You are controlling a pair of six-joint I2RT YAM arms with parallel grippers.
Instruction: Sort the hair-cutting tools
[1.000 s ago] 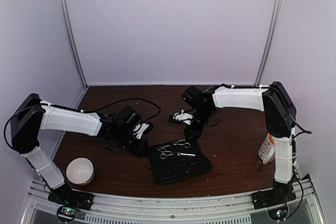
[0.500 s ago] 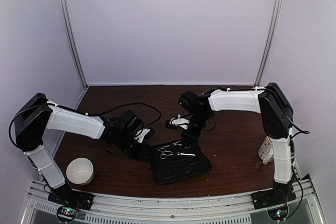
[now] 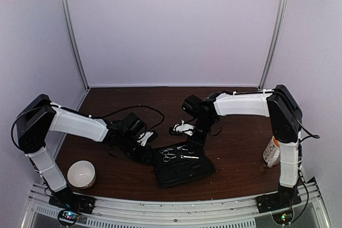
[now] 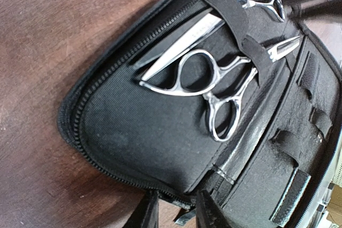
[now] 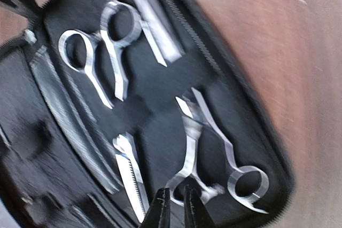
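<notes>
A flat black case (image 3: 184, 175) lies open at the front middle of the table. Two silver scissors (image 3: 168, 155) (image 3: 186, 147) lie in it. My left gripper (image 3: 148, 152) is at the case's left edge. In the left wrist view the left gripper (image 4: 173, 214) is open and straddles the zipper rim of the case (image 4: 133, 126), below one pair of scissors (image 4: 211, 81). My right gripper (image 3: 196, 138) hovers over the case's far edge. In the right wrist view the right gripper (image 5: 176, 212) has a narrow gap and holds nothing, just above a ring loop of the scissors (image 5: 214, 148). I cannot make out any black sticks.
A white round object (image 3: 81, 174) sits at the front left. A white and orange container (image 3: 272, 152) stands by the right arm's base. Black cables (image 3: 133, 106) lie behind the left arm. A silver serrated blade (image 5: 131, 177) lies in the case beside the right fingers.
My left gripper has moved right to the case's left edge. My right gripper has moved nearer and down over the far edge of the case.
</notes>
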